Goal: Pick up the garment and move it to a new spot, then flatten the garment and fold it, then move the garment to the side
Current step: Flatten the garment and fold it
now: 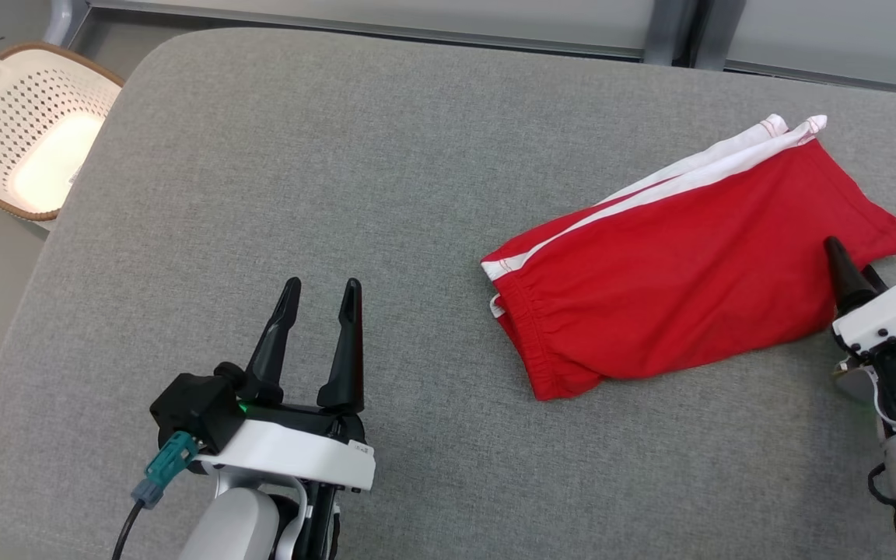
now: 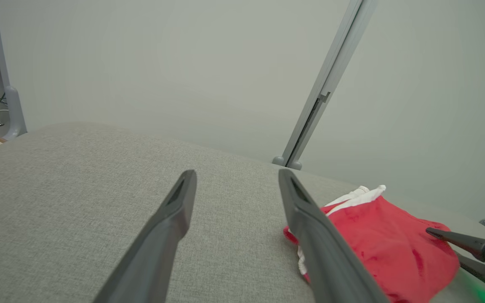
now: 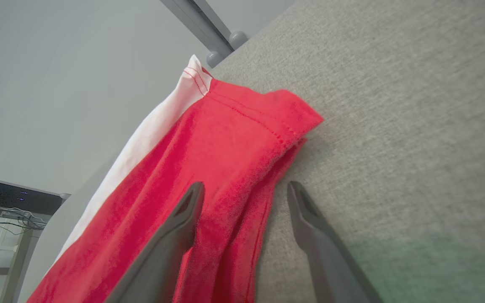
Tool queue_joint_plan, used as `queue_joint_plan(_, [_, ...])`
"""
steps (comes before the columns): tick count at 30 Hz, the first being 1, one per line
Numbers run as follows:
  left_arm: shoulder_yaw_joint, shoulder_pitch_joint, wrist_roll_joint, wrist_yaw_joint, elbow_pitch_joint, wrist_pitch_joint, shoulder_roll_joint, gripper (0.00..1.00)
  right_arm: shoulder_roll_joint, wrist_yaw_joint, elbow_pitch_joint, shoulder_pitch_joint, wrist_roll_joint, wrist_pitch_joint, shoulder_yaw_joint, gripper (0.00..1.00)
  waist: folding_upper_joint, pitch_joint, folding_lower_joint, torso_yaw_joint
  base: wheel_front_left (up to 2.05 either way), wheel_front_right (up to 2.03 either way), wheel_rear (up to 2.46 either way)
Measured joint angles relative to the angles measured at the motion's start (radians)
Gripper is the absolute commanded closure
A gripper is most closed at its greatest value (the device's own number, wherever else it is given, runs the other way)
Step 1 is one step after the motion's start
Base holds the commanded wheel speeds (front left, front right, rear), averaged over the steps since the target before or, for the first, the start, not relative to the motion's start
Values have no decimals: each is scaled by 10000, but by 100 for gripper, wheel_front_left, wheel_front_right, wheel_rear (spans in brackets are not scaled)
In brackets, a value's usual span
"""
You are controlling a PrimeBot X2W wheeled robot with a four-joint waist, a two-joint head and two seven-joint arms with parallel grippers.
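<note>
The garment (image 1: 689, 272), red shorts with white side stripes, lies folded on the right side of the grey padded table (image 1: 323, 155). My right gripper (image 1: 851, 257) is open at the garment's near right edge. In the right wrist view the right gripper (image 3: 244, 185) straddles that edge of the garment (image 3: 225, 143), one finger over red cloth and the other over grey surface, with nothing gripped. Well to the left of the garment, my left gripper (image 1: 320, 284) stands open over bare table. From the left wrist, the left gripper (image 2: 236, 172) has the garment (image 2: 385, 240) to its right.
A cream perforated basket (image 1: 28, 124) with a brown rim sits on the floor off the table's far left corner. Metal frame posts (image 2: 322, 92) and a pale wall stand behind the table. The table's corners are rounded.
</note>
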Motion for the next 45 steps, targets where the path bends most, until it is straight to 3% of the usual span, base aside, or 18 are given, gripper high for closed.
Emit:
queue_joint_plan(17, [-573, -371, -334, 140, 23, 0, -2, 0, -610, 2, 1507, -1979, -740, 884, -161, 0, 0, 693, 0, 734, 0, 0, 0])
queue_joint_plan(18, [-579, -387, -343, 142, 29, 0, 0, 0, -617, 2, 1601, -2074, -782, 867, -163, 57, 0, 705, 0, 762, 0, 0, 0])
queue_joint_plan(19, [-585, -392, -351, 150, 35, 0, -2, 0, -617, 2, 1620, -2131, -823, 815, -107, 100, 0, 713, 0, 780, 0, 0, 0])
queue_joint_plan(30, [-414, -356, -313, 244, 213, 0, -4, 0, -349, 6, 989, -1348, -324, -899, 449, 100, 0, 328, 0, 505, 0, 0, 0])
queue_joint_plan(39, [-107, -162, -21, 136, 374, 0, -6, 0, -84, 2, -441, 377, 623, -2088, 828, 100, 0, -342, 0, -414, 0, 0, 0])
queue_joint_plan(45, [100, 59, 180, 46, 543, 0, -8, 0, 21, 2, -1112, 1811, 560, -2861, 552, 100, 0, -881, 0, -1149, 0, 0, 0])
